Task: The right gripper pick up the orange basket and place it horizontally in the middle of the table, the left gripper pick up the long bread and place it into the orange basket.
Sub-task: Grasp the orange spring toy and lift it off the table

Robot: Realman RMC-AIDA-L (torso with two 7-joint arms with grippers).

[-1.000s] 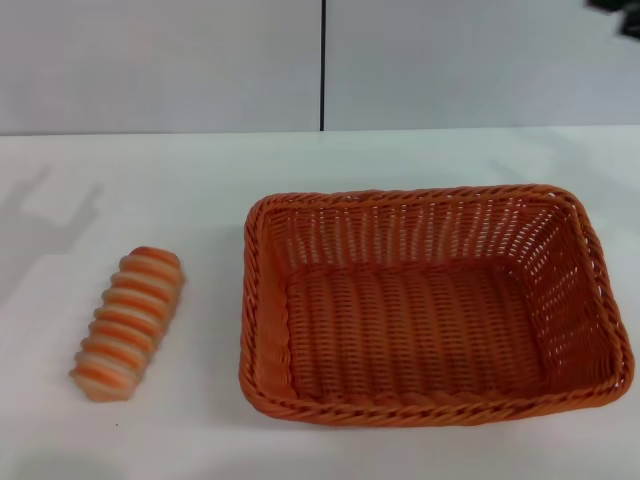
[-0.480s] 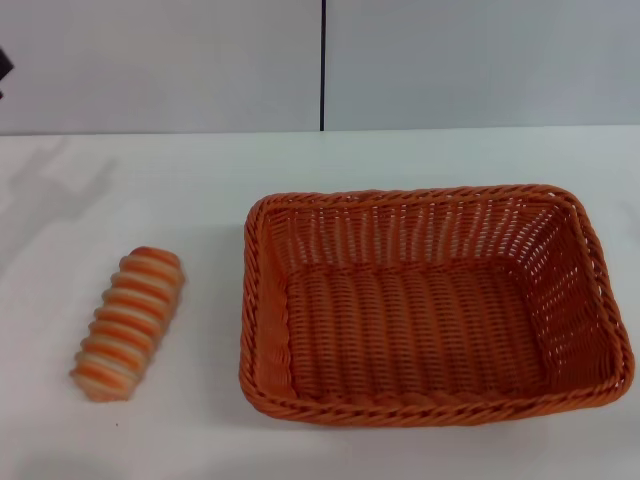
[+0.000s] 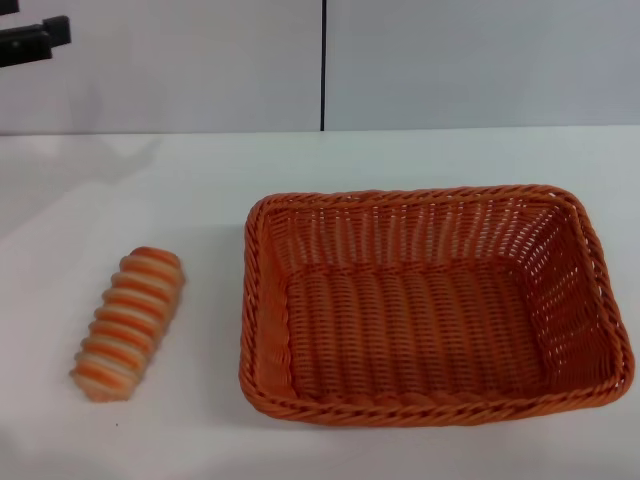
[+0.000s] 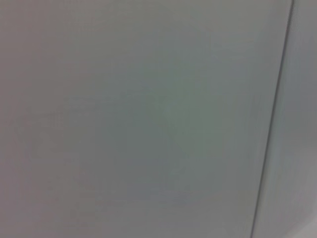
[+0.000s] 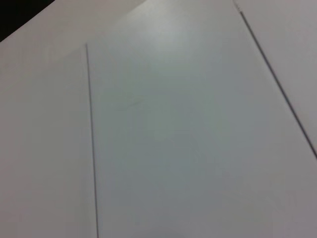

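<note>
The left gripper [image 3: 35, 38] shows at the head view's upper-left edge (fingers indistinct).

I see open white surface [image 3: 400, 160] all around the long bread [image 3: 128, 322], which lies apart from the orange basket [image 3: 430, 300] with a bare strip between them. The basket's open top is unobstructed. The left tool [image 3: 30, 40] sits high at the far left edge, against the wall, well clear.
</note>
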